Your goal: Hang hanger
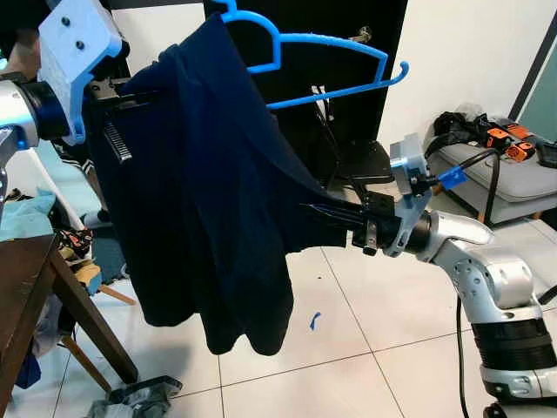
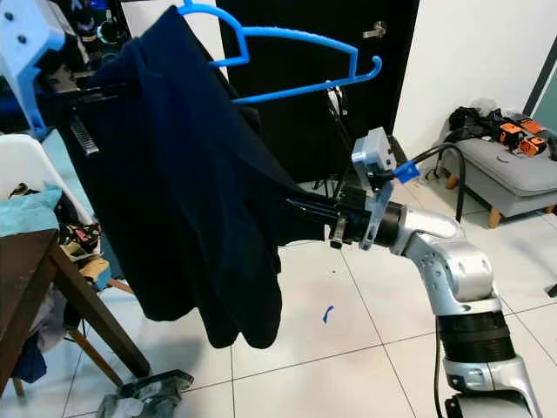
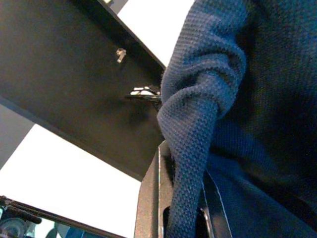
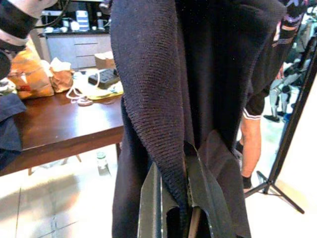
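I stand in a lived-in home room: white tiled floor, black door, grey sofa, cluttered wooden desk.

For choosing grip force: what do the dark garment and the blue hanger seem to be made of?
Dark garment: looks like soft navy knit fabric, matte; the right wrist view shows a fine ribbed weave.
Blue hanger: probably moulded plastic, smooth with a slight sheen; thin, uniformly coloured bars.

Brown table — grey sofa — black door.
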`<state>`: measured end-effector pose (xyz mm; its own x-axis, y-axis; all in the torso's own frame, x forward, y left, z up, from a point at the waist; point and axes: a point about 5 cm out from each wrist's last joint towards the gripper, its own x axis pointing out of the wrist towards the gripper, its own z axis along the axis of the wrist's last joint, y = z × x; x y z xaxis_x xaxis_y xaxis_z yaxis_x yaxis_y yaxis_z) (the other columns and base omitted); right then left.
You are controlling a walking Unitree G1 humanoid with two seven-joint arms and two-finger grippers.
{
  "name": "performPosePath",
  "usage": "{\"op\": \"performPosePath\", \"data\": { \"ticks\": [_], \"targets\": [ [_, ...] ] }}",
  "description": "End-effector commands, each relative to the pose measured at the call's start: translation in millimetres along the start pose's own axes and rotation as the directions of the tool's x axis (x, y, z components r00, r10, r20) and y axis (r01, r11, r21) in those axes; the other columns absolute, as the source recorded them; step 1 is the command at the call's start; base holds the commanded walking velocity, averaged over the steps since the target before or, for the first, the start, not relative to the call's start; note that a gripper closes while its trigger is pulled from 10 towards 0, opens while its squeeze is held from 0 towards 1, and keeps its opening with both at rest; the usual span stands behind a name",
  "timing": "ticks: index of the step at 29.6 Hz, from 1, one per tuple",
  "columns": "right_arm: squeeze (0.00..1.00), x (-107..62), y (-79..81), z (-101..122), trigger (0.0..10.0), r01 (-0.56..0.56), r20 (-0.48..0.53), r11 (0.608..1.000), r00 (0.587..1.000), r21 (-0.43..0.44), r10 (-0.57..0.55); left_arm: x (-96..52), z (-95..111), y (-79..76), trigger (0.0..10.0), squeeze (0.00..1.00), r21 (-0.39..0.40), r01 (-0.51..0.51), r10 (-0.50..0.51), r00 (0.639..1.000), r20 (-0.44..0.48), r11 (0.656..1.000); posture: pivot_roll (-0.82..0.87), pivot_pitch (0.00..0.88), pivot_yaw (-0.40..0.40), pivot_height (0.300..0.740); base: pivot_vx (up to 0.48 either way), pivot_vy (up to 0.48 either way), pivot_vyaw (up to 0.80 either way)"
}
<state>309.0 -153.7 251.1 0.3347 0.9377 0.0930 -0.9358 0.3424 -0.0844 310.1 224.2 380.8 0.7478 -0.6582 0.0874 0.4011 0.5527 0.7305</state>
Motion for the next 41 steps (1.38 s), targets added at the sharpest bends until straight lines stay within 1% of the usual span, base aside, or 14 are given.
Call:
{"op": "performPosePath", "data": {
  "ticks": [1,7,8,9,10,11,13,15,18,23,34,38,39,41],
  "targets": [
    [0.0,-0.7,-3.3,4.2,0.0,0.018,0.019,1.0,1.0,-0.009,-0.018,-7.0,5.2,10.2,0.0,0.0,0.017,-0.052,0.051,0.999,0.007,0.999,0.02,0.0,0.048,0.74,0.0,0.0,0.0],
    [0.0,-2.6,-15.2,12.1,0.0,0.102,0.049,0.994,0.994,-0.034,-0.1,-9.9,2.4,11.3,0.0,0.0,0.008,-0.044,0.044,0.999,-0.005,0.999,0.02,0.0,0.049,0.74,0.0,0.0,0.0],
    [0.0,-7.1,-28.0,20.3,0.0,0.199,0.079,0.979,0.978,-0.053,-0.195,-14.8,-2.1,9.7,0.0,0.0,-0.014,-0.008,0.008,1.0,-0.015,1.0,0.02,0.0,0.049,0.74,0.0,0.0,0.0],
    [0.0,-7.1,-28.0,20.3,0.0,0.199,0.079,0.979,0.978,-0.053,-0.195,-14.8,-2.1,9.7,0.0,0.0,-0.014,-0.008,0.008,1.0,-0.015,1.0,0.02,0.0,0.049,0.74,0.0,0.0,0.0],
    [0.0,-16.9,-45.1,34.4,0.0,0.33,0.121,0.94,0.94,-0.085,-0.319,-26.5,-9.6,8.8,0.0,0.0,-0.071,0.046,-0.048,0.999,-0.025,0.996,0.02,0.0,0.051,0.74,0.0,0.0,0.0],
    [0.0,-16.9,-45.1,34.4,0.0,0.33,0.121,0.94,0.94,-0.085,-0.319,-26.5,-9.6,8.8,0.0,0.0,-0.071,0.046,-0.048,0.999,-0.025,0.996,0.02,0.0,0.051,0.74,0.0,0.0,0.0],
    [0.0,-32.8,-63.6,57.8,0.0,0.478,0.186,0.868,0.872,-0.135,-0.452,-47.6,-17.5,8.0,0.0,0.0,-0.171,0.138,-0.14,0.99,0.0,0.976,0.02,0.0,0.049,0.74,0.0,0.0,0.0],
    [0.0,-37.4,-66.7,66.8,0.0,0.505,0.204,0.847,0.858,-0.166,-0.471,-57.8,-22.5,8.4,0.0,0.0,-0.223,0.178,-0.18,0.984,0.009,0.959,0.02,0.0,0.048,0.74,0.0,0.0,0.0],
    [0.0,-37.7,-66.8,68.7,0.0,0.506,0.206,0.844,0.858,-0.177,-0.471,-60.5,-25.1,8.8,0.0,0.0,-0.24,0.185,-0.189,0.982,0.004,0.953,0.02,0.0,0.048,0.74,0.0,0.0,0.0],
    [0.0,-34.5,-63.6,75.2,0.0,0.474,0.218,0.854,0.875,-0.212,-0.432,-74.3,-44.9,1.2,0.0,0.0,-0.338,0.264,-0.302,0.951,-0.065,0.903,0.03,0.0,0.048,0.74,0.0,0.0,0.0],
    [0.0,-28.8,-58.9,80.4,0.0,0.398,0.226,0.888,0.91,-0.232,-0.348,-77.4,-58.4,-9.7,0.0,0.0,-0.378,0.319,-0.388,0.914,-0.121,0.869,0.02,0.0,0.047,0.74,0.0,0.0,0.0],
    [0.0,-24.4,-48.4,83.9,0.0,0.265,0.209,0.93,0.954,-0.253,-0.215,-78.6,-66.4,-15.6,0.0,0.0,-0.4,0.36,-0.451,0.879,-0.157,0.843,0.02,0.0,0.05,0.74,0.0,0.0,0.0],
    [0.0,-19.4,-37.8,84.8,0.0,0.152,0.185,0.952,0.977,-0.267,-0.104,-77.1,-70.9,-20.1,0.0,0.0,-0.409,0.388,-0.489,0.854,-0.177,0.826,0.02,0.0,0.051,0.74,0.0,0.0,0.0],
    [0.0,-19.4,-37.8,84.8,0.0,0.152,0.185,0.952,0.977,-0.267,-0.104,-77.1,-70.9,-20.1,0.0,0.0,-0.409,0.388,-0.489,0.854,-0.177,0.826,0.02,0.0,0.051,0.74,0.0,0.0,0.0]
  ]
}}
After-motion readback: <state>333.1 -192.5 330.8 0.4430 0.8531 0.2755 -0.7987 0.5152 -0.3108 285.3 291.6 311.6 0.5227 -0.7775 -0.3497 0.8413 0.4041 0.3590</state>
